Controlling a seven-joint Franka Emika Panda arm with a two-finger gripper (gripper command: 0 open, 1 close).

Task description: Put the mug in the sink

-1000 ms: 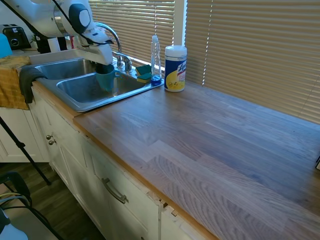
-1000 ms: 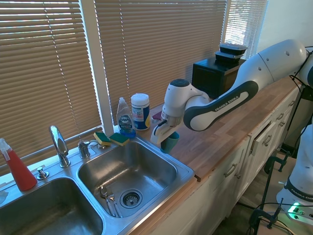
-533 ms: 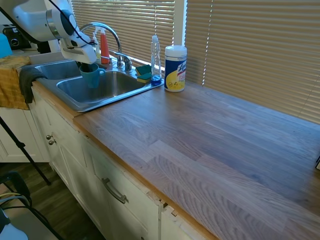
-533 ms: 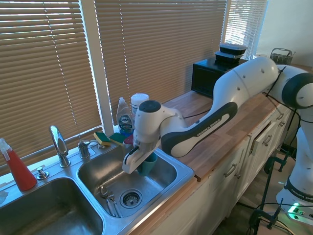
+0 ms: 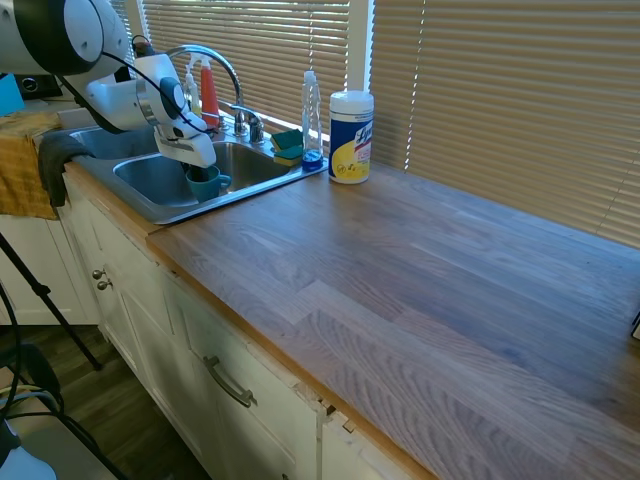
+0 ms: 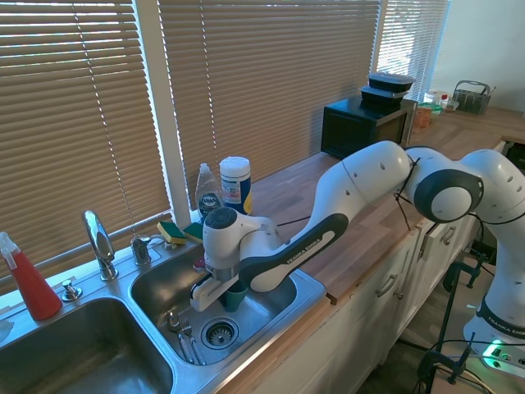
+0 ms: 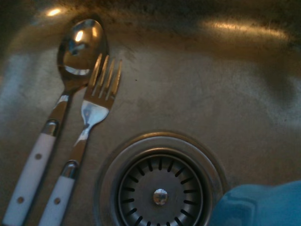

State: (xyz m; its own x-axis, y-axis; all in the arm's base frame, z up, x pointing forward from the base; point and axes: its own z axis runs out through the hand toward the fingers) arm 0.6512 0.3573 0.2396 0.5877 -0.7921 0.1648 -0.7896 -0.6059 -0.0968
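The arm has dropped lower into the sink (image 6: 308,287), and the gripper (image 6: 223,289) now sits down inside the basin, fingers pinching the mug (image 5: 204,184) at lower centre-left of the second exterior view, near the drain (image 7: 160,190), spoon (image 7: 61,113) and fork (image 7: 89,127).

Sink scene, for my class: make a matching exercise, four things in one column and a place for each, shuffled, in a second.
1. mug
2. fork
3. wipes canister
4. sponges

A. on the wooden counter, beside the sink
B. on the sink's back rim
C. flat on the basin floor by the drain
D. in the tool, low inside the basin

Pairs: 1-D, 2-C, 3-A, 4-B
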